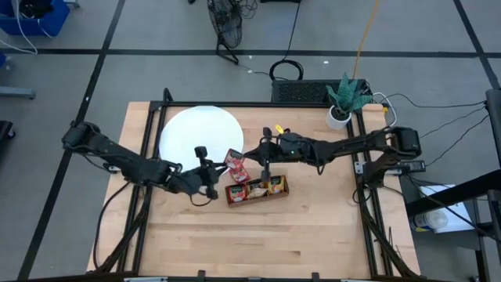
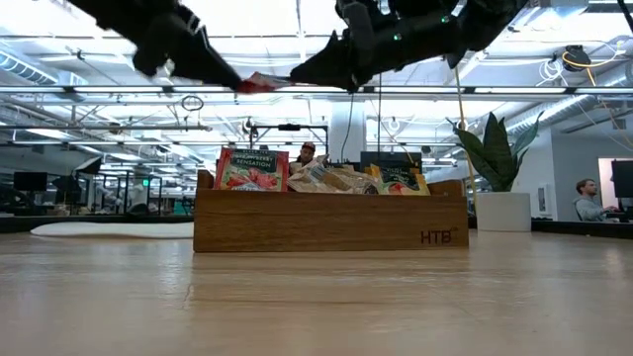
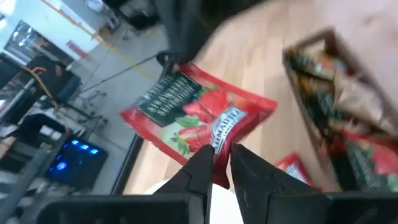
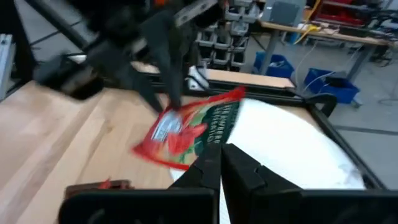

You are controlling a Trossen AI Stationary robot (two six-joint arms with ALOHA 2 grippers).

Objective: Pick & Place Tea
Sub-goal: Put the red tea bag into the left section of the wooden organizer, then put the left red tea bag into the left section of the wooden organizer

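A red strawberry tea sachet (image 3: 199, 109) hangs in the air above the table between my two grippers. It also shows in the high view (image 1: 236, 164), just above the left end of the brown wooden tray (image 1: 229, 196). My left gripper (image 3: 224, 163) is slightly open at one edge, and my right gripper (image 4: 222, 158) is shut on the opposite edge. In the low view the sachet (image 2: 259, 82) sits high above the tray (image 2: 326, 222). More tea sachets (image 2: 252, 170) stand upright in the tray's compartments. My left gripper holds its two fingers slightly open at the sachet's edge (image 3: 217, 140), slanting slightly downward from the table's left. The sachet is lifted clear and lies roughly flat. My right gripper pinches the opposite edge (image 4: 208, 144) between its two fingers, coming almost level from the table's right. The sachet spans the gap between both grippers, clear of the table and tray.
A white disc (image 1: 200, 133) lies on the table's far left part, just beyond the sachet. A potted plant (image 1: 344, 98) stands at the far right corner. Bare wooden tabletop (image 1: 274, 235) stretches toward the near edge. People sit in the room beyond the table.
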